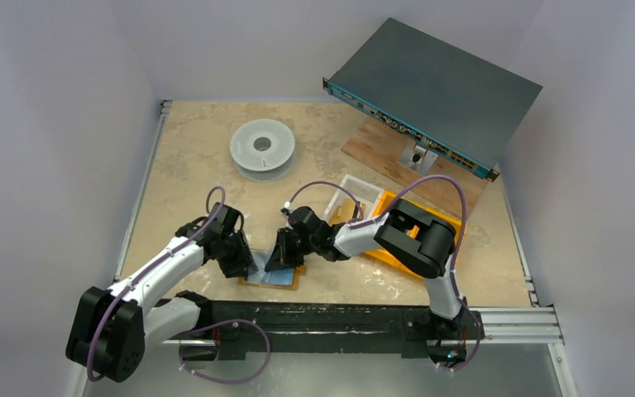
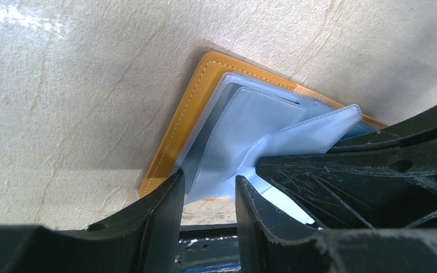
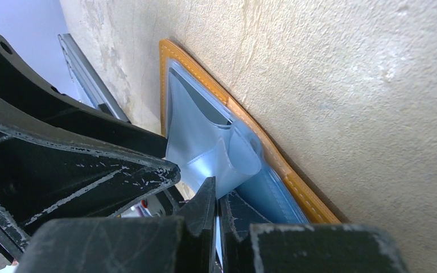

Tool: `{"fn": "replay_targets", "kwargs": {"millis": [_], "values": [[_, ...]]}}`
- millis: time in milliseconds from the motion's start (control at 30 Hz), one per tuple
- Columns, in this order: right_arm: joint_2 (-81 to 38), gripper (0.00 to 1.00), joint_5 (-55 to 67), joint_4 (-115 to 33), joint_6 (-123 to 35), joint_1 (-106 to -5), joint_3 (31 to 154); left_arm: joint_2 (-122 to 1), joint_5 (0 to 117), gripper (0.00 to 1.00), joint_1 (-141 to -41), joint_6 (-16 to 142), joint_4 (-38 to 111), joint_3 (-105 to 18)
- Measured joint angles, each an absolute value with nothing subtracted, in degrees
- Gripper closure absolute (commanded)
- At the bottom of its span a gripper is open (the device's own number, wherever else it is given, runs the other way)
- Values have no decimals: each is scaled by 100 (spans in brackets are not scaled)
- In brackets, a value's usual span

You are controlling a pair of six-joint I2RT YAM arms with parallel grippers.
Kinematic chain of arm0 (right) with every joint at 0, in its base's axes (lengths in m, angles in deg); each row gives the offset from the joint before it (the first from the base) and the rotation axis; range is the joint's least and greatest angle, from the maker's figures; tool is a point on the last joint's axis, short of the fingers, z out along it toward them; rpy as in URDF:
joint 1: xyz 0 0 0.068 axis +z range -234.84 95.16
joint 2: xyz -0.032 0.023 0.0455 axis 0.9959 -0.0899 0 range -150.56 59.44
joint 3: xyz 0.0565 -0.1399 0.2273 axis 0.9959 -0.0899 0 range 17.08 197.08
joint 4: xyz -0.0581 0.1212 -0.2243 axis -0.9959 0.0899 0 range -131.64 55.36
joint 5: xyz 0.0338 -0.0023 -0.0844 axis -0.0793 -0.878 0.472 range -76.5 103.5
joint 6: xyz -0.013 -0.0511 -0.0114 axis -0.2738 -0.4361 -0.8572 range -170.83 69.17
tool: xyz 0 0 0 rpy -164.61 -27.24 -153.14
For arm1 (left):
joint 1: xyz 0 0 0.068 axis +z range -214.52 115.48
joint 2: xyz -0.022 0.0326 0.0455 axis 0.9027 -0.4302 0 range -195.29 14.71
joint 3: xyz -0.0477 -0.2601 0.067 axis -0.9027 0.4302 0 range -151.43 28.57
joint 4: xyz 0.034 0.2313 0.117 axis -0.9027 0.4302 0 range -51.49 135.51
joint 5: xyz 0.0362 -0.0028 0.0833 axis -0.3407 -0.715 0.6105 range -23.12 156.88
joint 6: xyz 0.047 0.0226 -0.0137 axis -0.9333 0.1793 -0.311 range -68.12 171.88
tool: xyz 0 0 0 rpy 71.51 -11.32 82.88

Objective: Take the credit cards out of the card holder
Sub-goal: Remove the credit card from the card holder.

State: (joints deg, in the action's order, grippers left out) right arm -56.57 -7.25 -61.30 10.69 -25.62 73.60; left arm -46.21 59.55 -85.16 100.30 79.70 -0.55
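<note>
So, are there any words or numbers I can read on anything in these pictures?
None can be read.
The flat dark grey metal box has marks along its blue front strip, too small to read.
The mustard-orange leather-like card holder and its pale blue plastic sleeves show no writing.

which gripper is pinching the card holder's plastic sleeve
The right gripper: its jaws are shut on a sleeve of the card holder. The left gripper has its jaws apart.

Plain pale walls (image 1: pixel 58 99) stood on three sides of a beige, marbled table (image 1: pixel 198 190) edged with metal rails (image 1: pixel 142 194); light was even.
</note>
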Motion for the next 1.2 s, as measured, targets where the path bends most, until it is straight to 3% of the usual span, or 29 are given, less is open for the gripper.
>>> {"fn": "replay_targets", "kwargs": {"millis": [433,667,900,1200], "values": [[-5676,100,-826,-6334,1056,-2590,7283,-4615,5295,63,-8516,10242,7511,209],[-5563,81,-684,-6489,958,-2571,7183,-4576,5203,62,-8518,10332,7476,223],[-5220,69,-485,-6095,748,-2562,7095,-4444,4980,55,-8518,10358,7201,352],[-5045,52,-520,-5639,593,-2641,7172,-4281,4715,55,-8475,10349,6958,439]]}}
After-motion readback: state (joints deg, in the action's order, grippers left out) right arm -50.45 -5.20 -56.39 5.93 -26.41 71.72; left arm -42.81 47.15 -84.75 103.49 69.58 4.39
